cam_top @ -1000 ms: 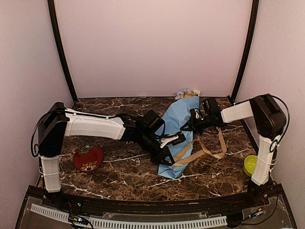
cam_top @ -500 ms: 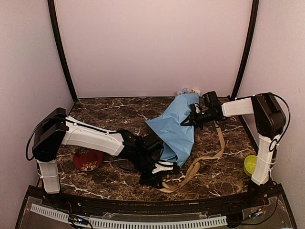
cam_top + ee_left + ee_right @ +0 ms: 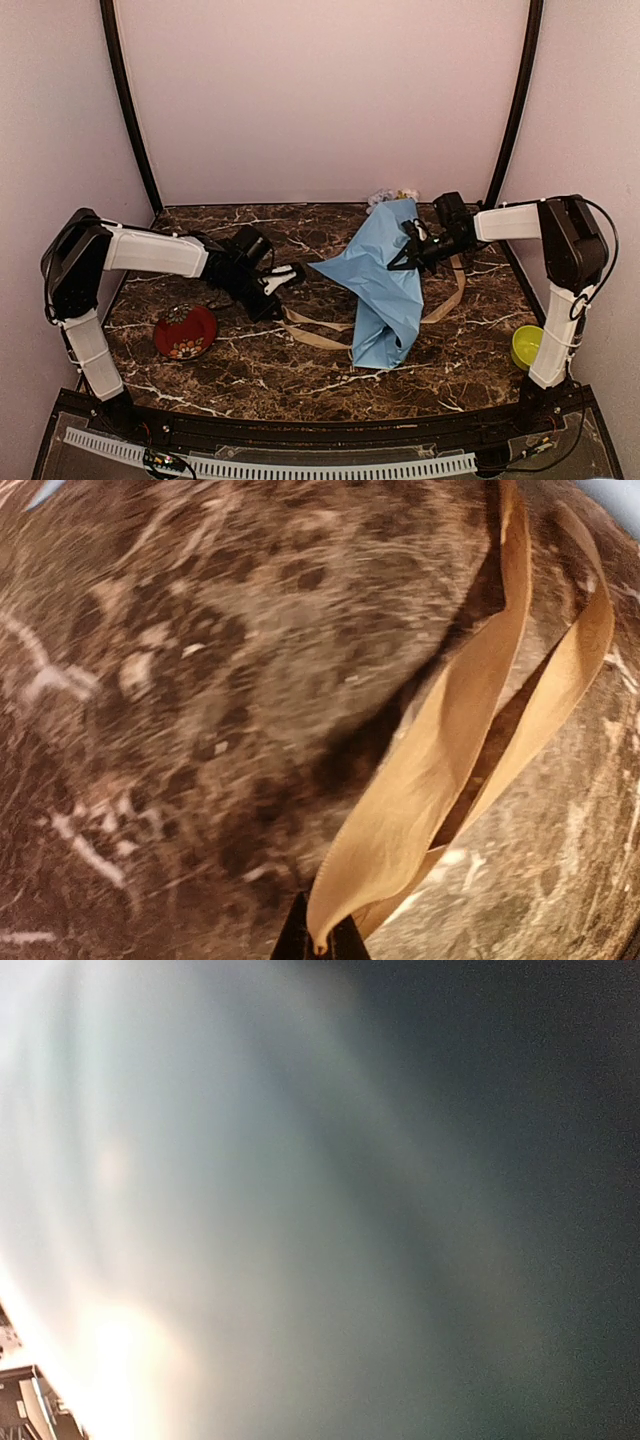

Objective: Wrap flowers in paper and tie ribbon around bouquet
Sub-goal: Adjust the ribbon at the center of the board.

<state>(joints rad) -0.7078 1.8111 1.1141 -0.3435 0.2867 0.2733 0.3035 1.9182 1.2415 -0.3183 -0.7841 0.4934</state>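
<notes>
The bouquet [image 3: 385, 285], a blue cone with flowers [image 3: 392, 196] at its top, lay centre-right on the desk [image 3: 250, 365]. The right fingers [image 3: 408, 255] were clamped on its edge. The left fingers [image 3: 295, 942] pinched the ribbon [image 3: 440, 770]. A red dish [image 3: 185, 333] sat lower left and a green bowl [image 3: 525, 346] lower right.
</notes>
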